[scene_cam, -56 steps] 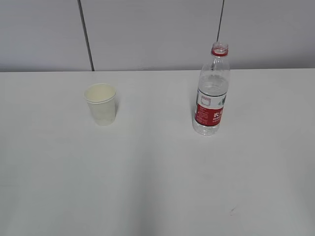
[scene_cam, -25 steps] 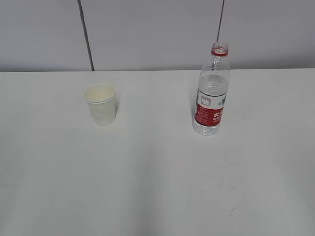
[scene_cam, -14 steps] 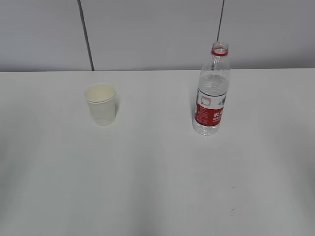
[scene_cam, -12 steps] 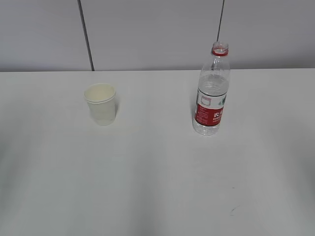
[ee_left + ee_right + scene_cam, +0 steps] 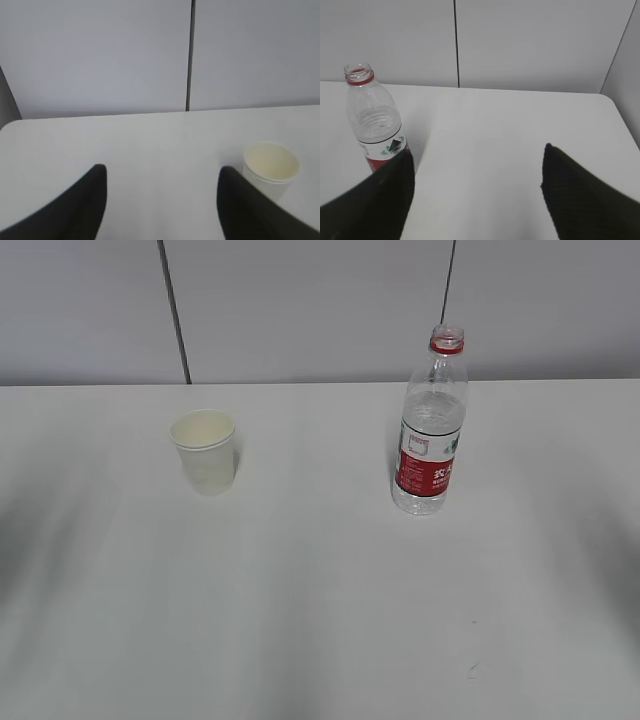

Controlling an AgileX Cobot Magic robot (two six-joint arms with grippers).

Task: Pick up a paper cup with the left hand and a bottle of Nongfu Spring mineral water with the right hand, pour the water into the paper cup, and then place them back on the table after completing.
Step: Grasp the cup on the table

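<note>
On the white bench, left to right: one paper cup, upright, well apart from one bottle, upright and uncapped, water perhaps low inside. Left hand fingers spread, grasping nothing, cup just beyond the right one. Right hand fingers likewise spread, bottle behind the left one.

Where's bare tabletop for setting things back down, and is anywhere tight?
Nowhere is tight. The table is bare between the paper cup and the bottle, across the whole front strip nearer the camera, and outward of each toward the side edges. Only a narrow strip lies behind them, before the wall.
</note>
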